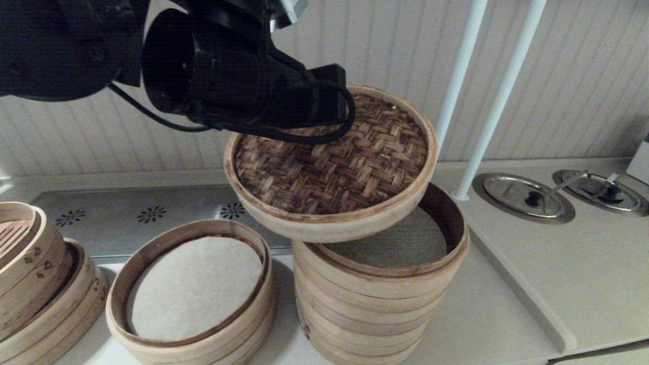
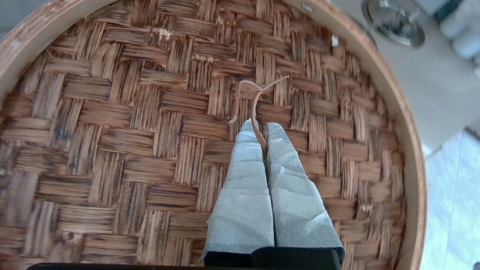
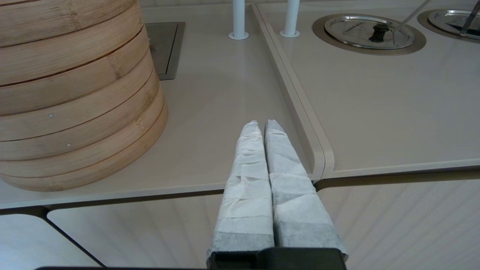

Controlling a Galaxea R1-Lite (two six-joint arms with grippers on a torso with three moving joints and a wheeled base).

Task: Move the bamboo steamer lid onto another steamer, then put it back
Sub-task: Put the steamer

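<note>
The bamboo steamer lid (image 1: 329, 167), a pale hoop round a dark woven face, hangs tilted over the left part of the tall steamer stack (image 1: 375, 304). I cannot tell if its low edge touches the stack's rim. The stack's grey-green mesh liner (image 1: 410, 241) shows on the right, beside the lid. In the left wrist view my left gripper (image 2: 261, 129) is shut on the thin bamboo handle strip (image 2: 255, 97) at the middle of the lid (image 2: 150, 131). My right gripper (image 3: 263, 125) is shut on nothing, low by the counter's front edge, right of the stack (image 3: 75, 93).
A low steamer (image 1: 263, 299) with a white cloth liner stands left of the stack. Tilted trays (image 1: 35, 274) lean at the far left. Two white poles (image 1: 499, 96) rise behind. Steel lids (image 1: 522, 195) sit in the raised counter section (image 1: 517, 289) on the right.
</note>
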